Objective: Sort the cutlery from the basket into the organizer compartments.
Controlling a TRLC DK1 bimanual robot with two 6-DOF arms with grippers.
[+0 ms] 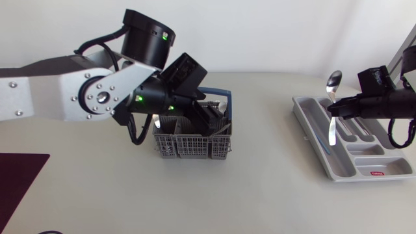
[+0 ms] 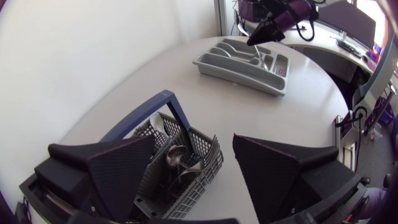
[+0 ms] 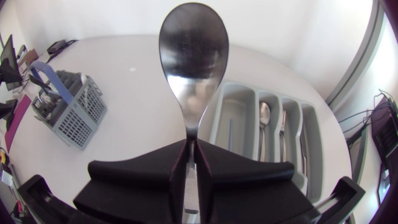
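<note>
A grey mesh basket (image 1: pixel 188 146) with a blue handle (image 2: pixel 143 115) stands mid-table and holds several spoons and forks (image 2: pixel 177 158). My left gripper (image 1: pixel 209 122) hangs just above it, open, with the cutlery showing between its fingers (image 2: pixel 121 174) and nothing held. At the right, the grey organizer (image 1: pixel 305 118) lies at an angle. My right gripper (image 1: pixel 335 108) hovers over the organizer's left part, shut on the handle of a large metal spoon (image 3: pixel 191 62), which stands bowl up. In the left wrist view the organizer (image 2: pixel 236 71) lies far ahead, with my right gripper (image 2: pixel 264 31) above it.
A spoon (image 3: pixel 264 115) lies in one long organizer compartment, and more cutlery lies in the compartments beside it. A dark red mat (image 1: pixel 19 175) lies at the table's front left. Bare tabletop separates the basket (image 3: pixel 71 109) from the organizer (image 3: pixel 311 134).
</note>
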